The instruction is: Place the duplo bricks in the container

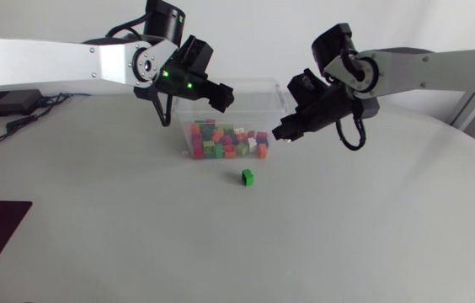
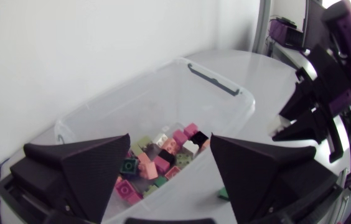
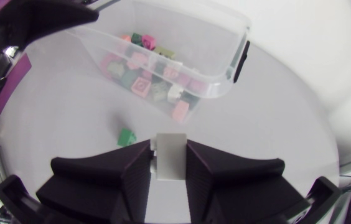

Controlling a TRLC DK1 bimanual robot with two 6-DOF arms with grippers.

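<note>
Right gripper [image 1: 281, 135] is clamped on a pale brick [image 3: 171, 154], just beside the container [image 1: 264, 94] at the end toward the right arm (seemingly not yet over the rim). The container lies ahead of its fingers, so the drop likely needs a short carry forward over the wall. Left gripper [image 2: 169, 142] hangs spread and empty above the container. A green brick [image 1: 248, 177] sits on the table [image 1: 347, 236] outside it, nearer the right arm.

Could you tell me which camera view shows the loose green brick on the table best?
The head view: the green brick lies in full sight, apart from the container. The right wrist view also shows it, ahead of its jaws; the left wrist view only a sliver.
</note>
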